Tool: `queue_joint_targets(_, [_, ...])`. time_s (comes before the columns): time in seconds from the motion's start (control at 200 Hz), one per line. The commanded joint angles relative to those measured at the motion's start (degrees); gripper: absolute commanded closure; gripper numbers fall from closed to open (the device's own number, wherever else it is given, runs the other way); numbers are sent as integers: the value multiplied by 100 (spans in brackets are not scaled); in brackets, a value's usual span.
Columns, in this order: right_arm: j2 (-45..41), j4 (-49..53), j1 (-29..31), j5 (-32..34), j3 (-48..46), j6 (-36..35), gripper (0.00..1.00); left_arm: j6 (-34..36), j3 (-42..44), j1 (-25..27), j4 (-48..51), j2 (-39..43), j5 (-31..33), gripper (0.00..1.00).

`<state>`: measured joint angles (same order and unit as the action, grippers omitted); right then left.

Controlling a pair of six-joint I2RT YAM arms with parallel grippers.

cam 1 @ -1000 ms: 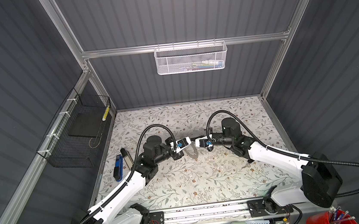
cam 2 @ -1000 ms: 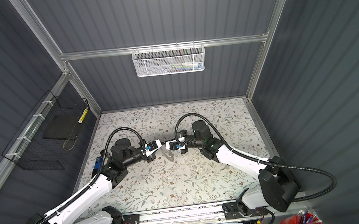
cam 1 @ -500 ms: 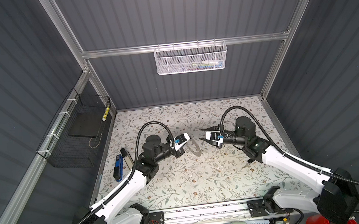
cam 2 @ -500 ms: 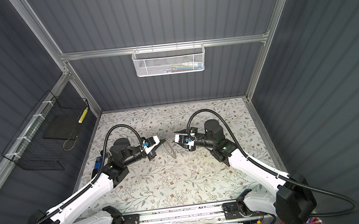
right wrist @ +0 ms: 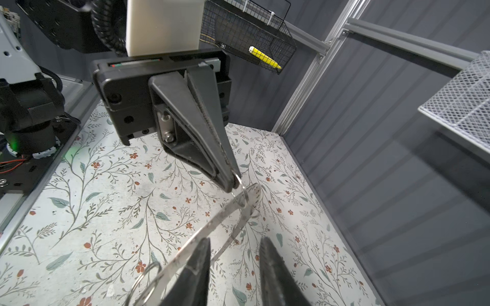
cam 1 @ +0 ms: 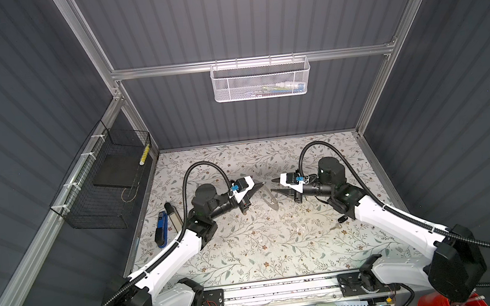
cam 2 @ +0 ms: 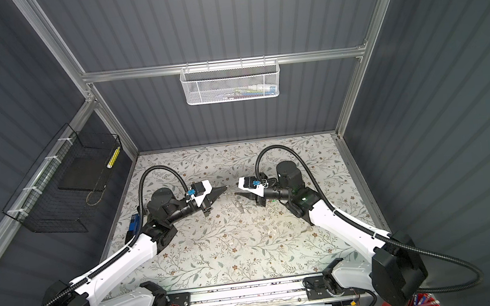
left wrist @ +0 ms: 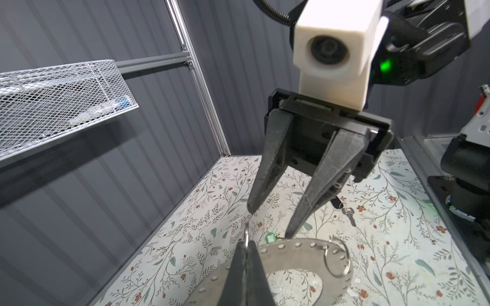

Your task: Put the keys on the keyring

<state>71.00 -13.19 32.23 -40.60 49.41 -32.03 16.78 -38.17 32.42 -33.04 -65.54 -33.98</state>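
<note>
I looked down at the flowered mat [cam 1: 247,251] and saw both arms pointing at each other near the middle. The left pincer [cam 1: 261,184] was closed tight. In the right wrist view its two tips [right wrist: 230,180] pinched a small wire loop [right wrist: 241,188] on the rim of the keyring [right wrist: 212,230]. The keyring was tilted, with that end up at the pincer. I could not tell if its low edge touched the mat. In both top views it looked like a thin grey oval [cam 2: 239,206] between the two pincers.

The right pincer [left wrist: 270,222] was open, and nothing was in it. Its two black fingers [left wrist: 270,169] stood apart and pointed down at the far rim of the keyring [left wrist: 305,259]. One tip was just above that rim, but I could not tell if it touched. A bigger wire loop [left wrist: 336,258] sat on the plate close by.

The green tag [left wrist: 271,237] showed just past the plate's rim, right under the open pincer. I could not tell if it was hooked on. The key [cam 1: 340,220] with the black head lay flat on the mat beside the right arm, well apart from the keyring. It was not on any loop.
</note>
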Motion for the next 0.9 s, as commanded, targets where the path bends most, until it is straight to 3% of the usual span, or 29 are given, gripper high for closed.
queue_joint_targets(0.0, [10,-59,-50,-393,185,369,69,-261,9,-52,-392,-61,-296,100])
queue_joint_targets(0.42, [190,-310,-147,-856,270,845,77,-167,-202,-57,-165,-199,-726,100])
queue_joint_targets(0.895, [299,-60,-167,-1069,265,765,82,-139,-258,-52,-144,-237,-825,100])
